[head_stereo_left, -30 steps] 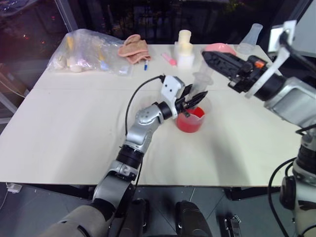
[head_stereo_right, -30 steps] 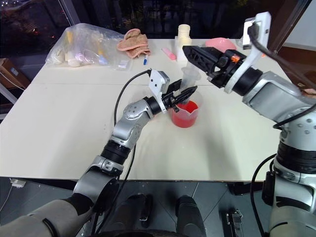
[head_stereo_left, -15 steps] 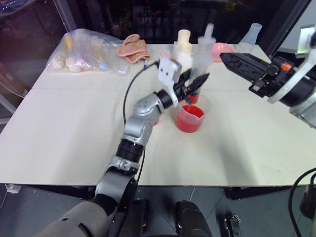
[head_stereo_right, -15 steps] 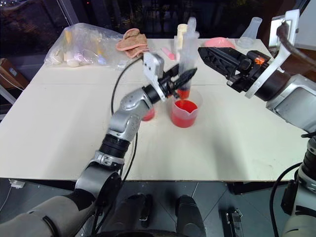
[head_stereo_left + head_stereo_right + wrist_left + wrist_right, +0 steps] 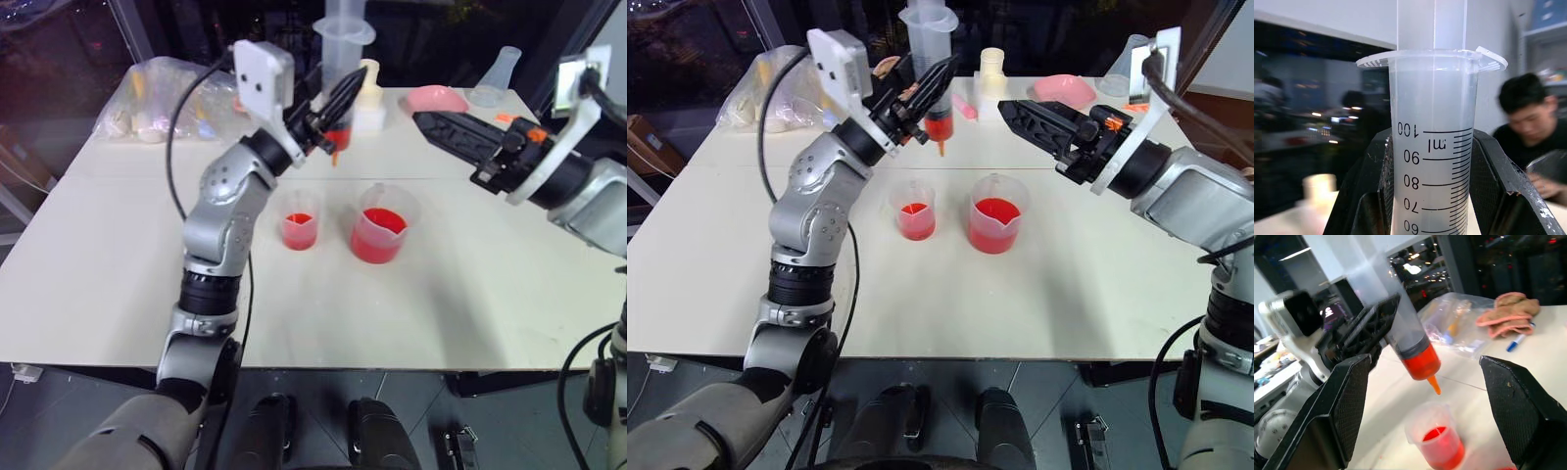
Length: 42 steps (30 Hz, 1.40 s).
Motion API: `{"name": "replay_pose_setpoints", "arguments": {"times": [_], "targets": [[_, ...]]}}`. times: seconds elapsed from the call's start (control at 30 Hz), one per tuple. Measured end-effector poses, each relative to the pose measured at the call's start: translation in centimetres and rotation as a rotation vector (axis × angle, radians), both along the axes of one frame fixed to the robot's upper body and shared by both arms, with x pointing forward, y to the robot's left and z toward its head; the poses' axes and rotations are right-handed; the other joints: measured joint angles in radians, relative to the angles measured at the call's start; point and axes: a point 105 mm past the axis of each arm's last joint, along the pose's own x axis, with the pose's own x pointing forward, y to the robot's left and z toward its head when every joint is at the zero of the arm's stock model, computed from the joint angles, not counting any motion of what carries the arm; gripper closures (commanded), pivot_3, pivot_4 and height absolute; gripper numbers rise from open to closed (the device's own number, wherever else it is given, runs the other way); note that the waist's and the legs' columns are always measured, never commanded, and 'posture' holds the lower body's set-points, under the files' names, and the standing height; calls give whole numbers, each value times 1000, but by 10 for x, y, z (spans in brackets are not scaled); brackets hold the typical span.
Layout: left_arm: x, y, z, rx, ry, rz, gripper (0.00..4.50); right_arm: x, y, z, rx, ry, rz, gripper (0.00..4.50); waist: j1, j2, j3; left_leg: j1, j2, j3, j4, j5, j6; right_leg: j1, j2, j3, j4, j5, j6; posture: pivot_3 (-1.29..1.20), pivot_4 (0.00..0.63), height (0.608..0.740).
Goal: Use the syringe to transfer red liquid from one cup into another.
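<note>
Left gripper clamps syringe, marked "100 ml", above mid-desk; right gripper gapes empty; front edge bare.

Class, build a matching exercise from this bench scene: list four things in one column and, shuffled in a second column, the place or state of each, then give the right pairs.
Column one:
1. syringe
2. smaller cup
3. larger beaker
4. right gripper

Column two:
A. open and holding nothing
B. on the table, a shallow layer of red liquid inside
C. clamped in the left gripper, raised above the table, orange tip pointing down
D. on the table, holding the most red liquid

Pairs: 1-C, 2-B, 3-D, 4-A
</note>
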Motion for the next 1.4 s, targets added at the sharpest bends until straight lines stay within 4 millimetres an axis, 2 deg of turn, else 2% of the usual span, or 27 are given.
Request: {"name": "replay_pose_setpoints", "arguments": {"times": [0.1, 0.2, 0.43, 0.6, 0.9, 1.4], "targets": [[5, 11, -26, 22, 50, 69, 2988, 6, 8, 1, -4, 7, 39, 839, -1, 0, 0, 0, 0, 0, 0, 0, 0, 0, 0, 0, 0, 0, 0, 0, 150, 740], [6, 11, -50, 42, 106, 89, 2988, 8, 15, 7, -13, -4, 73, 839, 1, 0, 0, 0, 0, 0, 0, 0, 0, 0, 0, 0, -1, 0, 0, 0, 150, 740], [1, 8, -77, 100, 93, 118, 2988, 13, 23, 13, -37, -5, 110, 839, 0, 0, 0, 0, 0, 0, -1, 0, 0, 0, -1, 0, -2, 0, 0, 0, 150, 740], [-2, 6, -83, 132, 57, 141, 2988, 12, 32, 18, -37, -5, 154, 839, 0, 0, 0, 0, 0, 0, -2, 0, 0, 0, -1, 0, -2, 0, 0, 0, 150, 740], [2, 5, -91, 149, 56, 177, 2988, 12, 63, 5, -41, 37, 250, 839, -1, 0, 0, 0, 0, 0, -2, 0, 0, -1, -1, 0, -2, 1, 0, 0, 150, 740], [1, 1, -94, 161, 58, 161, 2988, 25, 85, 10, -31, 14, 273, 839, -2, 0, 0, 0, 0, 0, -2, 0, 0, -1, -1, 0, -2, 1, 0, 0, 150, 740]]}}
